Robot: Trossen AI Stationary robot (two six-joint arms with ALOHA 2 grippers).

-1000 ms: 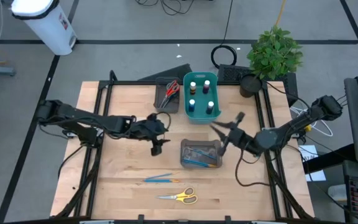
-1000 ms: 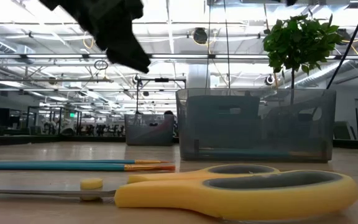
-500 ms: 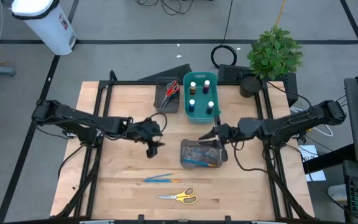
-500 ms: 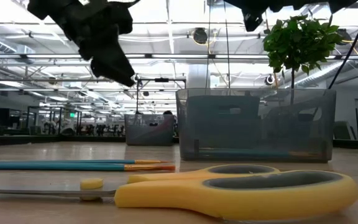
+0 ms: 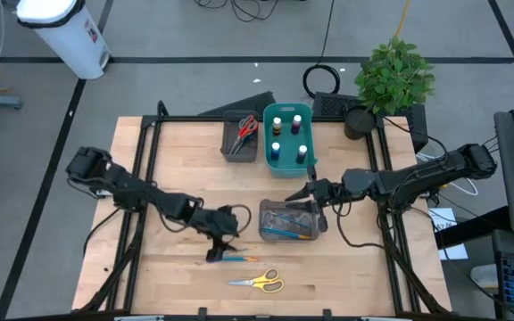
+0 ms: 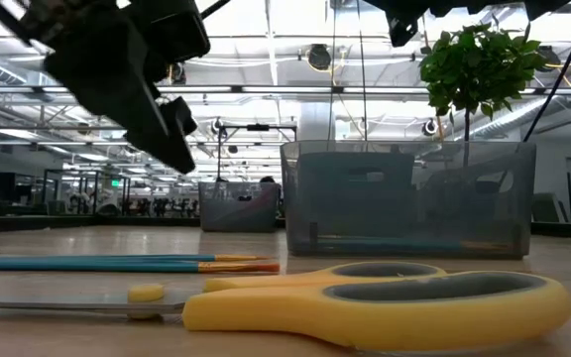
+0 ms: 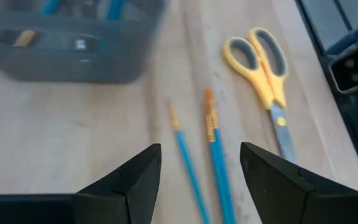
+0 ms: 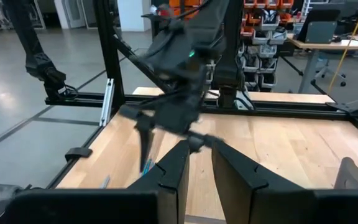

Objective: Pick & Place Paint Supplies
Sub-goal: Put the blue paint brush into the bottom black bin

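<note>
High view: left gripper (image 5: 218,251) sits lower centre of frame, just above the three blue-and-orange brushes (image 5: 236,258) lying on the table (image 5: 177,169), w/ the yellow scissors (image 5: 257,283) a bit further down, near the bottom edge of the wood. Left wrist view shows its fingers (image 7: 128,180) spread wide apart, nothing between them, w/ all three brushes (image 7: 201,158) lying in the gap beyond and yellow scissors (image 7: 263,65) at upper right of that frame, apart from the brushes. Grey tray (image 5: 288,220) at centre of high view holds at least one more brush; same tray blurred at upper left of left wrist view (image 7: 67,37). Right gripper (image 5: 314,193) is at centre-right, over the tray's upper right corner; right wrist view has its fingers (image 8: 174,168) close together w/ only a narrow slit, holding nothing. Teal bin (image 5: 288,139) at upper centre holds several small paint bottles (image 5: 277,130). Second grey tray (image 5: 240,138) just left of the bin holds scissors w/ red handles (image 5: 246,126). Low view: yellow scissors (image 6: 365,302) fill the lower foreground, brushes (image 6: 117,264) lie behind at left, left gripper (image 6: 137,74) hangs upper left above them.
</note>
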